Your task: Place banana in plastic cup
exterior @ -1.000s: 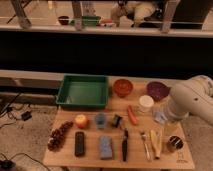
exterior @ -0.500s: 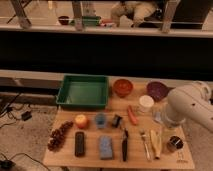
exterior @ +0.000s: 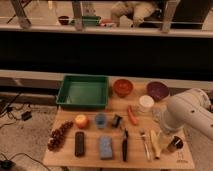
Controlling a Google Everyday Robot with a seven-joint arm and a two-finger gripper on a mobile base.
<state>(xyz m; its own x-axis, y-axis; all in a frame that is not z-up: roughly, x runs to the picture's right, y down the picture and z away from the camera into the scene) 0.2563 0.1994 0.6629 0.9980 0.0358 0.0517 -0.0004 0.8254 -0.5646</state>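
Banana placement is, as I judge it, wholly ahead of me: on the desk nothing of the job is done, and my hand, hanging low at the end of the white arm over the desk's end, stands open and empty. The fruit lies flat on the wood just below my hand and toward the front edge, beside the fork, untouched, while the plastic cup stands upright well apart from my hand, beyond the carrot piece and just beside the orange. No brand, label or writing anywhere is readable to me.
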